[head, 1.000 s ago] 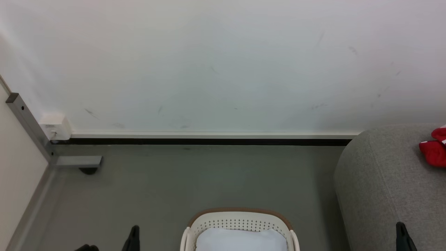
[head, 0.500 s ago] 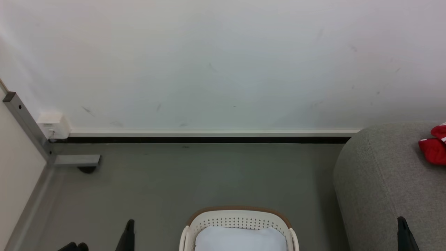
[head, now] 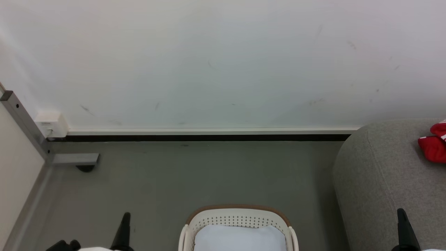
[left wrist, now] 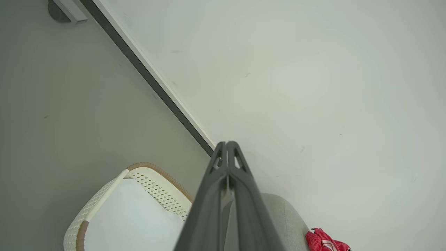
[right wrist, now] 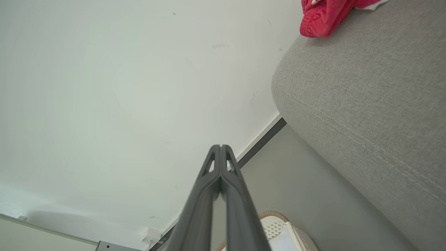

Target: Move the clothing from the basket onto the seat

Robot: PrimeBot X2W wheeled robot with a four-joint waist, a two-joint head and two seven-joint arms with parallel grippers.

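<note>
The white basket (head: 237,218) with its brown rim stands on the floor at the bottom centre of the head view, a pale pad (head: 239,238) lying inside it. Red clothing (head: 433,144) lies on the grey seat (head: 379,181) at the right edge. My left gripper (head: 126,218) rises at the lower left, left of the basket, shut and empty. My right gripper (head: 401,214) rises at the lower right in front of the seat, also shut and empty. In the left wrist view the shut gripper (left wrist: 227,143) points at the wall above the basket (left wrist: 153,177). In the right wrist view the gripper (right wrist: 220,146) is pressed shut beside the seat (right wrist: 359,94), with the clothing (right wrist: 322,15) on top.
A white wall (head: 216,62) with a dark baseboard (head: 205,138) runs behind the grey floor (head: 195,174). A metal-framed panel (head: 21,118) with a foot (head: 75,159) and a white box (head: 51,124) stands at the left.
Both grippers have risen a little higher into the head view, and the picture has shifted slightly. The basket, pad and clothing lie as before.
</note>
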